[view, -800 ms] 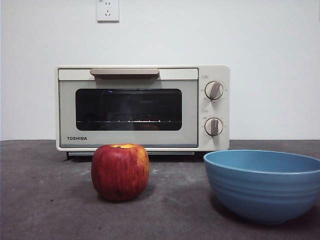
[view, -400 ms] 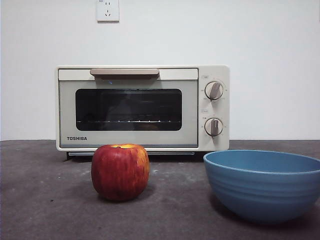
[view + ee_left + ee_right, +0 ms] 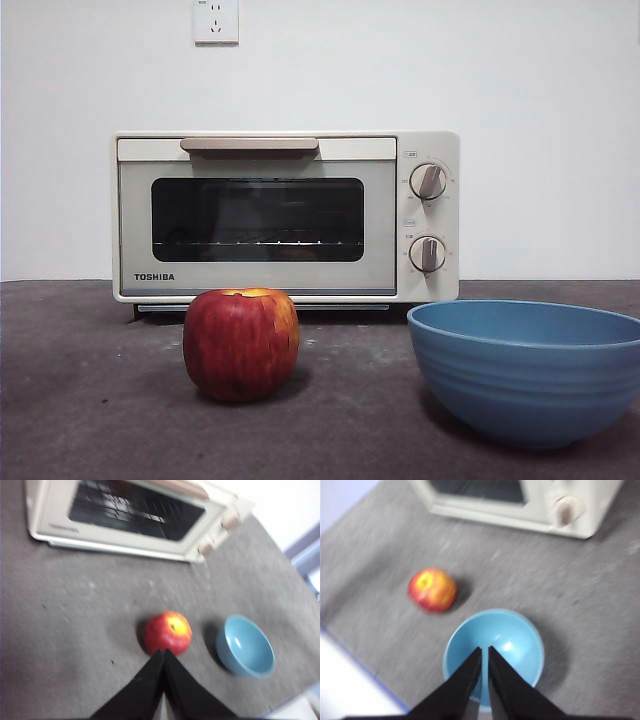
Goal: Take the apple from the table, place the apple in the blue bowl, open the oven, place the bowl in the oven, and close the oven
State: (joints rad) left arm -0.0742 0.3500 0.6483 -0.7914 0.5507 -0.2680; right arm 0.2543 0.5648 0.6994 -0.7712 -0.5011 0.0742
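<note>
The dark red apple [image 3: 241, 344] rests on the grey table [image 3: 90, 400] in front of the closed cream oven [image 3: 286, 216]. To its right stands the empty blue bowl [image 3: 528, 368]. High above the table, my left gripper [image 3: 163, 652] is shut, its tips pointing at the apple [image 3: 168, 631] from the near side. My right gripper [image 3: 485, 651] is shut too, hovering over the blue bowl [image 3: 494, 649], with the apple [image 3: 432, 589] off to one side. Neither arm shows in the front view.
A white wall with a socket [image 3: 215, 20] rises behind the oven. The oven's bar handle [image 3: 249, 145] runs along the top of its door, with two knobs [image 3: 428, 181] on the right. The table's near edge [image 3: 365, 672] shows in the right wrist view.
</note>
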